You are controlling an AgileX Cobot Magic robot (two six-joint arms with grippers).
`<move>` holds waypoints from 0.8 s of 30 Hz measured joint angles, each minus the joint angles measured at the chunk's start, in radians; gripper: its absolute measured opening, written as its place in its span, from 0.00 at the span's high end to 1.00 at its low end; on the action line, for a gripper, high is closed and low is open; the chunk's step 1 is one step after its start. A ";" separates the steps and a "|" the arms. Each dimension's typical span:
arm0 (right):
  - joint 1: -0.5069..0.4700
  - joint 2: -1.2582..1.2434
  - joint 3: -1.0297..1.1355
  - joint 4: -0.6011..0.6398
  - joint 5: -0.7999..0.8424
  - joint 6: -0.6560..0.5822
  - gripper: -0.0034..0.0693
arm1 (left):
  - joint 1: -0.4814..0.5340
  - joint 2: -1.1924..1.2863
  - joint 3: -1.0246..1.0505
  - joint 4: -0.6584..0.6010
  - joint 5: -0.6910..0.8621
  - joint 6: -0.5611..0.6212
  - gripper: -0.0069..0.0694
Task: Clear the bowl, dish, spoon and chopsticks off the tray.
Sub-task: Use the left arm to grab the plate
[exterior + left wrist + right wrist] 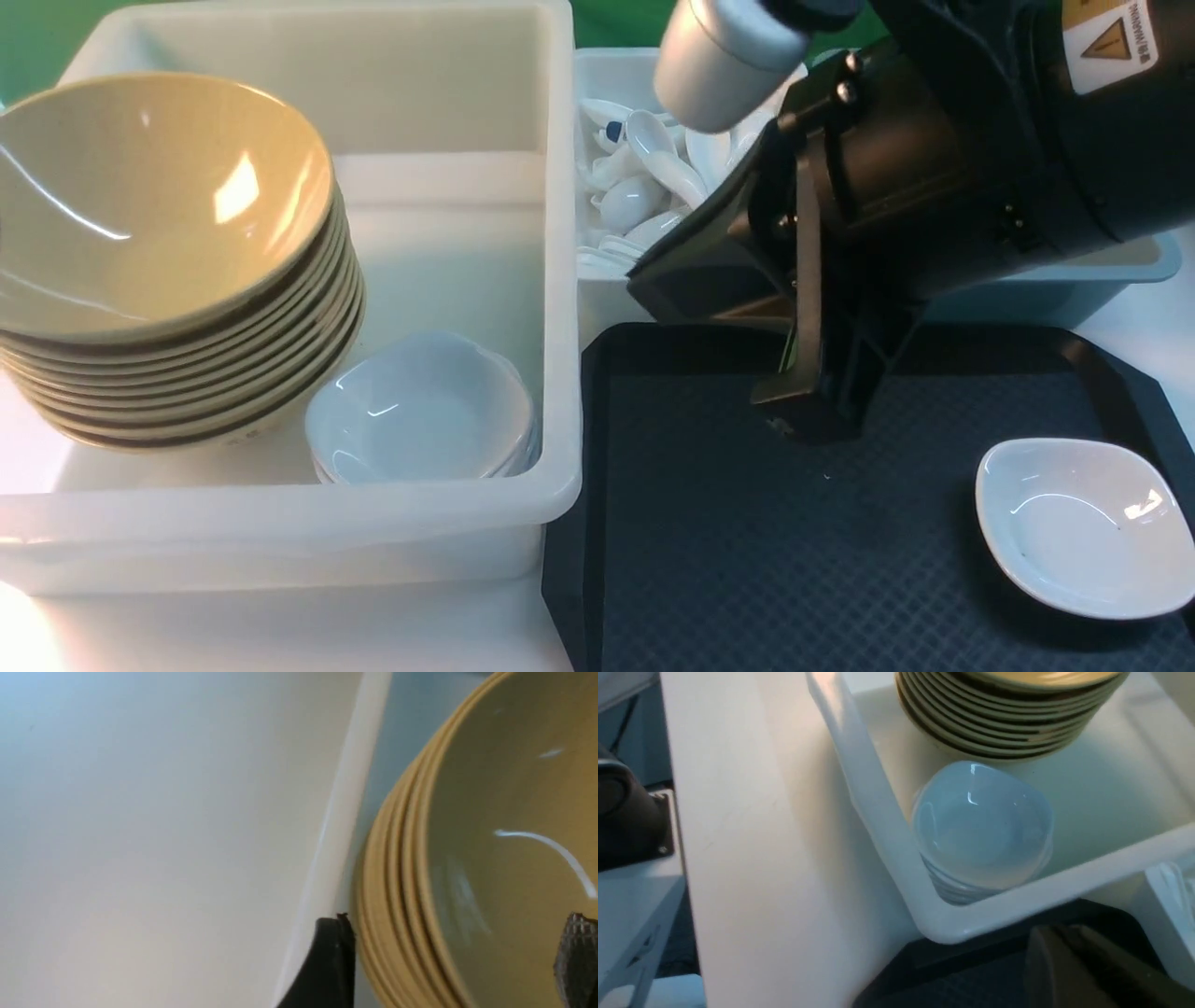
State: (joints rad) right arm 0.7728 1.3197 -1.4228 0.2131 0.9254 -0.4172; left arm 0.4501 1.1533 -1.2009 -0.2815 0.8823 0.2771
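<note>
The olive-tan bowl (159, 196) tops a stack of like bowls in the big white bin (560, 280). My left gripper (455, 961) is open. One of its fingers (331, 961) is outside the bowl's (504, 882) rim and the other is inside, neither touching. The white dish (1083, 527) lies at the right end of the black tray (728, 560). My right gripper (794, 411) hangs shut and empty over the tray's far middle, its fingers (1064, 961) pressed together above the tray (924, 975). The chopsticks are out of view. The task's spoon cannot be told from those in the bin behind.
A stack of small white dishes (420, 411) stands in the big bin's near right corner, beside the bowl stack (1008, 723). Behind the tray is a small white bin of several white spoons (644, 187). A grey-blue bin (1074, 280) stands to its right.
</note>
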 joint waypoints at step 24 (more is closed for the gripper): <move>-0.355 -0.364 0.287 -0.315 0.324 0.333 0.90 | -1.267 0.624 -0.335 0.078 -0.115 0.022 0.92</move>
State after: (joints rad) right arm 0.4177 0.9553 -1.1358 -0.1015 1.2493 -0.0837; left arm -0.8173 1.7775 -1.5358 -0.2038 0.7669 0.2995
